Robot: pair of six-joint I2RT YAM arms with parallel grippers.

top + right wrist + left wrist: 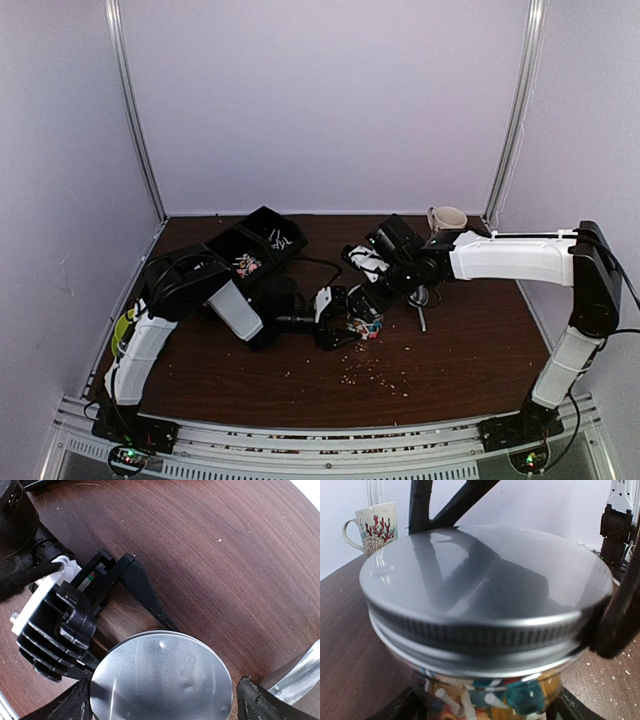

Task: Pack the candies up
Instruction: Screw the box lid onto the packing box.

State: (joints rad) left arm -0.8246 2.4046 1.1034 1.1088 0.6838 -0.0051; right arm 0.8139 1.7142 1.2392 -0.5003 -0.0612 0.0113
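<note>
I read the left end effector (485, 706) as closed on the jar (470, 682), with one finger on each side of the glass. The right end effector (167, 705) straddles the lid (162, 675). It is not clamping. Candies (520, 697) lie inside the jar, under the lid. The jar is mid-surface (450, 350), and crumbs (375, 375) lie near it.

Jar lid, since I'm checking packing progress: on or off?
On, tightness unclear: metal lid covers the jar, candies visible beneath.
</note>
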